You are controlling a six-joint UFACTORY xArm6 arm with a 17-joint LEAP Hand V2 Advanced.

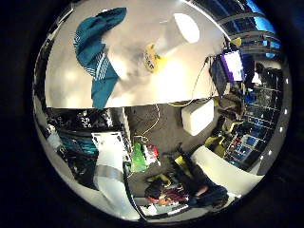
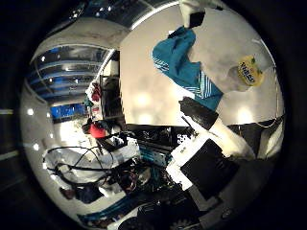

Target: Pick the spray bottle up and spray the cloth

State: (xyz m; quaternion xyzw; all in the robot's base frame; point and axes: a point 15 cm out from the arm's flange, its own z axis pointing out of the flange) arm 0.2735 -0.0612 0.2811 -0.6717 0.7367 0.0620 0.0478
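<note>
The spray bottle [image 1: 167, 42] — white, with a yellow label — lies on its side on the white table [image 1: 71, 80], well apart from the palm and out in front of it, untouched by any finger; the cloth [image 1: 98, 53], teal with white stripes, lies crumpled on the same table just beside the bottle, one edge of it reaching towards the table's rim; whether the two touch cannot be told. The hand [image 2: 213, 125] hangs off the table's edge, holding nothing; its white and black fingers reach out towards the cloth and bottle, fairly straight rather than clenched, none of them closed round anything. Below the table's edge, farther from the palm, a white box [image 1: 198, 116] stands on the dark floor [image 1: 164, 130].
</note>
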